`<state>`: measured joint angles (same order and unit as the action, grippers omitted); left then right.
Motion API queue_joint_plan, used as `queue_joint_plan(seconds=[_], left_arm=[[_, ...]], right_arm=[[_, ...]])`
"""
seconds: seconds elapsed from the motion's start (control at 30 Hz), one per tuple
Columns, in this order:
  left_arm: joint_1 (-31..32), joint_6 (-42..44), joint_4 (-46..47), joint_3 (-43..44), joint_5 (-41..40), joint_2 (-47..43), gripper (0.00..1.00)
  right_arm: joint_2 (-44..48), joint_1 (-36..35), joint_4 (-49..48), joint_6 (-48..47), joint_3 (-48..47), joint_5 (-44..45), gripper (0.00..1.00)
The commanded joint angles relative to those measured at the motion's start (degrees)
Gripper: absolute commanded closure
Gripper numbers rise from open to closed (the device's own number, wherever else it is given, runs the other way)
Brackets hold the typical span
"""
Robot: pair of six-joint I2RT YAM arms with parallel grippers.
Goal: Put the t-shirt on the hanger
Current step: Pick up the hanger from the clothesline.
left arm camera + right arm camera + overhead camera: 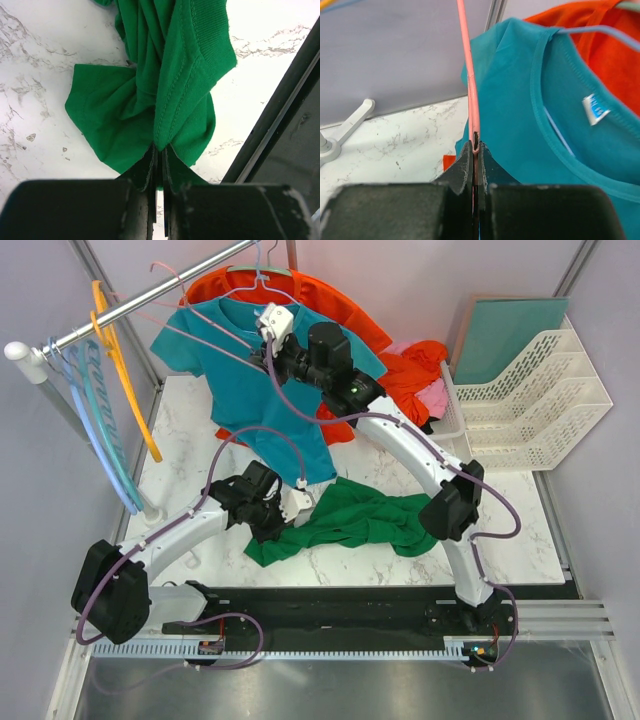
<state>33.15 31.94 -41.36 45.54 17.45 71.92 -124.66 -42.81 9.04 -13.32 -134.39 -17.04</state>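
The t-shirt (355, 520) lay crumpled on the marble worktop (510, 530), near the front edge between the arms. The left pincer (159, 150) was clamped on a fold of its green cloth. Far back, the right pincer (476, 146) gripped the wire of the pink hanger (468, 65), just beside the teal shirt (520, 100) hanging from the rail (150, 300).

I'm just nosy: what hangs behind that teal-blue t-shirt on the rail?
An orange-red fabric garment shows above and beside the teal-blue short-sleeved t-shirt. Its middle and most of the green hanger that holds it up are covered.
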Motion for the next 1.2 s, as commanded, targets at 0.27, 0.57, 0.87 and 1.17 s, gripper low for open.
queue_joint_plan(seconds=[0.27, 0.57, 0.87, 1.17], left_arm=[[0.2, 1.1, 1.1, 0.5, -0.9, -0.1, 0.92], [0.2, 1.3, 1.1, 0.6, -0.8, 0.3, 0.92], [0.2, 1.4, 1.1, 2.3, -0.8, 1.5, 0.92], [0.0, 0.6, 2.1, 2.5, -0.2, 0.9, 0.93]], right_arm=[[11.5, 0.2, -1.7, -4.1, 5.3, 1.6, 1.0], [21.6, 4.0, 4.1, -3.0, 16.2, -1.2, 1.0], [34.2, 14.0, 13.4, -1.0, 27.0, -12.5, 1.0], [52.1, 36.4, 36.8, -13.3, 45.4, -24.1, 1.0]])
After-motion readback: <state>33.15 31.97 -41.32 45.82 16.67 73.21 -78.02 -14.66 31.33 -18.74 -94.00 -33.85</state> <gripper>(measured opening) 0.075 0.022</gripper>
